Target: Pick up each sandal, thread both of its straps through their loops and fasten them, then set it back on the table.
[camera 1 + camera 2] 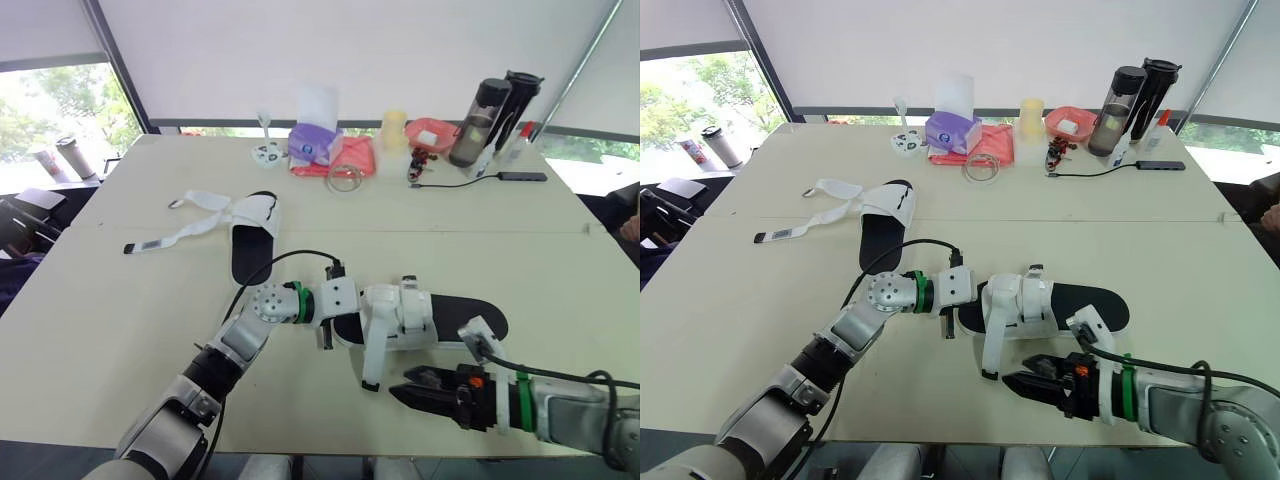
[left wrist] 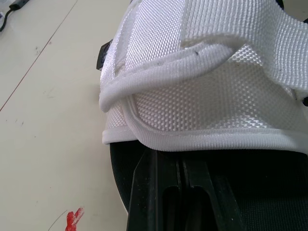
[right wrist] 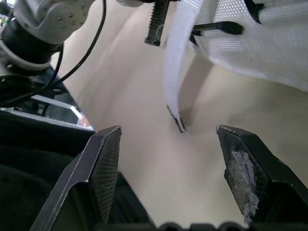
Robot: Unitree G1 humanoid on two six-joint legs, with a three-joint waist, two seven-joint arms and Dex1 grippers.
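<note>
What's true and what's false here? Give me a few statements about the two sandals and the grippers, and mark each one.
1. The right gripper is open, with a loose white strap hanging in front of it. True.
2. The far sandal has its straps fastened. False: its straps lie spread loose on the table.
3. The left gripper is shut on the near sandal. True.
4. Both sandals have red soles. False: both soles are black, with white uppers.
</note>
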